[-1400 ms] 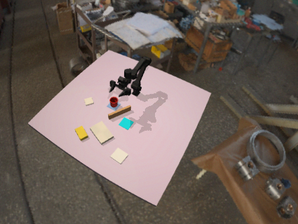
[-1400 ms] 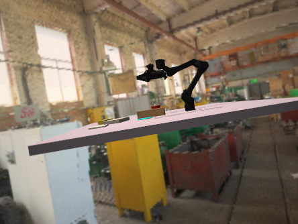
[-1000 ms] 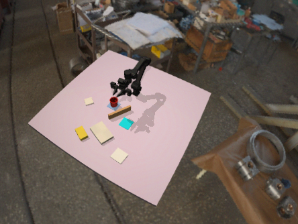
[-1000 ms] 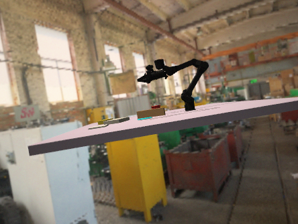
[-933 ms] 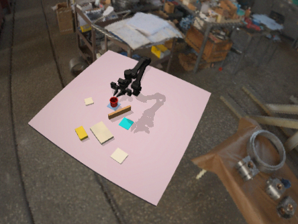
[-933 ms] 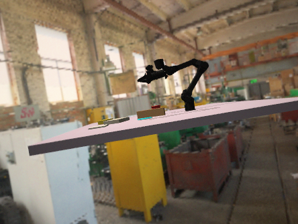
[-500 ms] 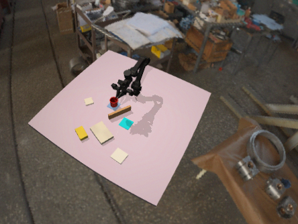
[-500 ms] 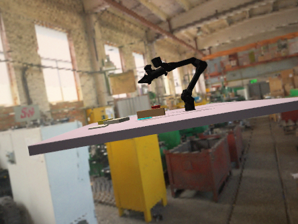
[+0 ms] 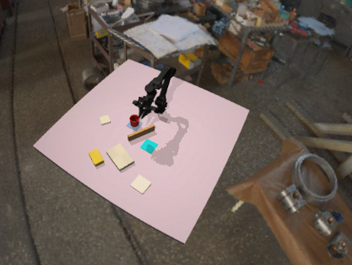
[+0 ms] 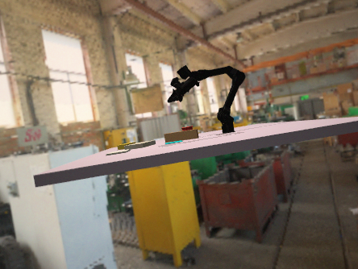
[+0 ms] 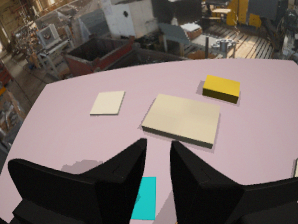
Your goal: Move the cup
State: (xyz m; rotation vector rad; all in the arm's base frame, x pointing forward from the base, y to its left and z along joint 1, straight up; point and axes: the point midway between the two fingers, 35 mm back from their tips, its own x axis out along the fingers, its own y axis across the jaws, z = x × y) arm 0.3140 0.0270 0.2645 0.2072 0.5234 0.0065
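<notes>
The red cup [image 9: 135, 120] [image 10: 187, 128] stands upright on the blue pad [image 9: 135, 128]. I cannot make out marbles in it. The cyan pad [image 9: 149, 146] [image 10: 174, 142] [image 11: 147, 197] lies on the other side of a brown upright bar, with nothing standing on it. My gripper [image 9: 141, 117] [image 10: 169, 101] [image 11: 158, 145] is high above the table, tilted down and forward, clear of the cup. Its fingers are nearly together, with a narrow gap and nothing between them. The cup is not in the wrist view.
The brown bar [image 9: 141, 133] [image 10: 181, 134] stands between the two pads. A thick beige slab [image 9: 120, 157] [image 11: 182, 119] and a yellow block [image 9: 96, 157] [image 11: 221, 88] lie beyond it. Cream tiles lie at the far left [image 9: 105, 119] and near the front [image 9: 141, 184].
</notes>
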